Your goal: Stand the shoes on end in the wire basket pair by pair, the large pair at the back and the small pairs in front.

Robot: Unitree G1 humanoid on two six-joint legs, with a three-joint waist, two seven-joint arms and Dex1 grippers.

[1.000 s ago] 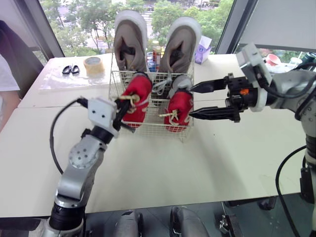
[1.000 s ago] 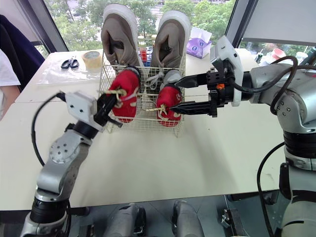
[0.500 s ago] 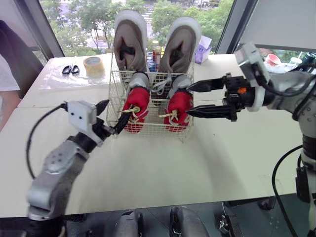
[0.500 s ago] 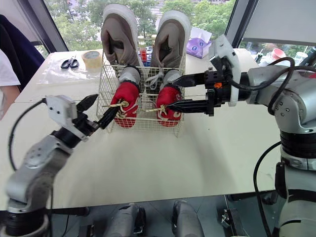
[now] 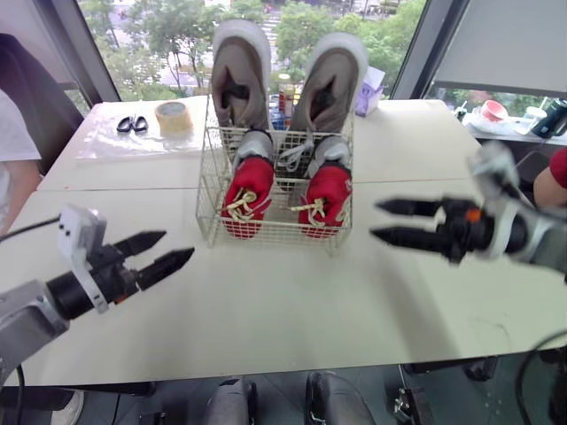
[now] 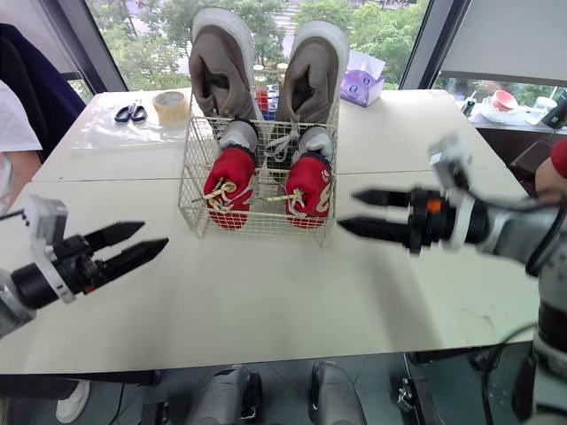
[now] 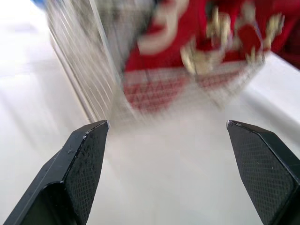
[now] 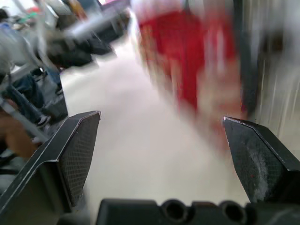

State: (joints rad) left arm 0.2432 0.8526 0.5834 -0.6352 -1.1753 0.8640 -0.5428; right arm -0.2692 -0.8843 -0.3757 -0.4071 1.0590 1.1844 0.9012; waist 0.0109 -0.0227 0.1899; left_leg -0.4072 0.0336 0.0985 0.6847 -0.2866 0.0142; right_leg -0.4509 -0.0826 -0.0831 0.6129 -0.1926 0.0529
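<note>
We log left gripper and right gripper open, empty; risk: either could clip the wire basket, toppling its front red shoes.

No words, labels, brands or numbers can be read on anything in these pictures.

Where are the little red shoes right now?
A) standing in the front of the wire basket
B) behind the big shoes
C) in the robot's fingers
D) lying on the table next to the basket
A: the pair of small red shoes with yellow laces stands on end in the front of the white wire basket, ahead of the large grey-brown shoes, while the left gripper and the right gripper are open and hold nothing.
</note>
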